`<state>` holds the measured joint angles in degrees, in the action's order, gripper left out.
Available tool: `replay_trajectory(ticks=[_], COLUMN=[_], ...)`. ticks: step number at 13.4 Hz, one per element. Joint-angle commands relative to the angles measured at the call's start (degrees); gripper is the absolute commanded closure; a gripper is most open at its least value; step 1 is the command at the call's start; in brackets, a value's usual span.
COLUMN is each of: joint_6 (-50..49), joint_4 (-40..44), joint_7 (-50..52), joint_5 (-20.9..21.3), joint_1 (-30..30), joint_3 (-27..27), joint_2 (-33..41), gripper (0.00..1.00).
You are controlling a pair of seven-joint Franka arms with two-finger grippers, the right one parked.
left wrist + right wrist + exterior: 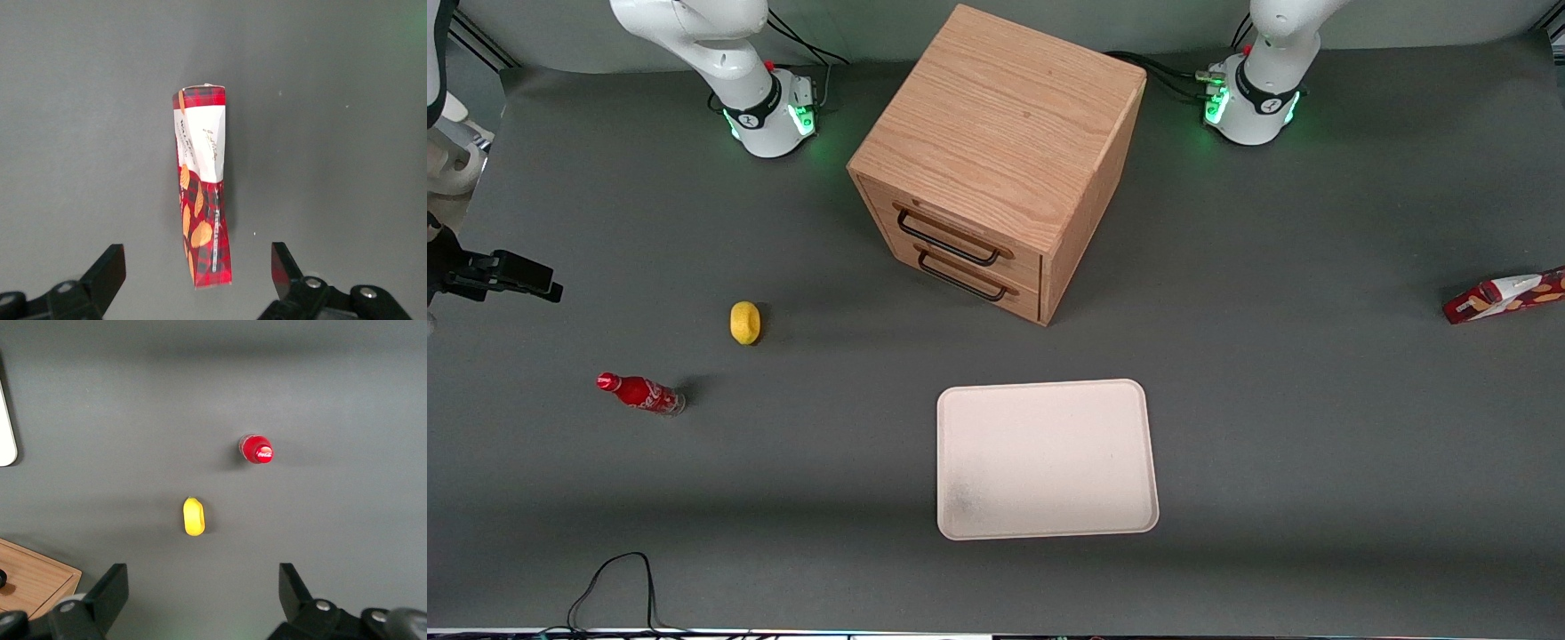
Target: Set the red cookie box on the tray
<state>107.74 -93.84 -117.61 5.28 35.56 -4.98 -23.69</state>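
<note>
Red cookie box (202, 200) lies flat on the counter (347, 133) directly below the end effector (198, 273), lengthwise between the two fingers (107, 270), so a straight descent would likely straddle its narrow width. The end effector hangs above it with fingers wide apart, holding and touching nothing. From the tray (1047, 459), the box sits at about 2 o'clock, well apart, toward the working arm's end.
</note>
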Motion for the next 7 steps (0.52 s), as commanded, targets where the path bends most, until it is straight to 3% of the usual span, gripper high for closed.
replay_trajectory(ticks=[1,7], joint_6=[6.0,18.1], joint_4=[-7.8,-17.8], joint_7=[-2.4,-8.0], joint_5=[-0.9,-4.6], joint_1=[1.7,4.3], joint_3=[0.5,0.6], joint_2=[2.9,2.5], gripper=[0.03,0.03])
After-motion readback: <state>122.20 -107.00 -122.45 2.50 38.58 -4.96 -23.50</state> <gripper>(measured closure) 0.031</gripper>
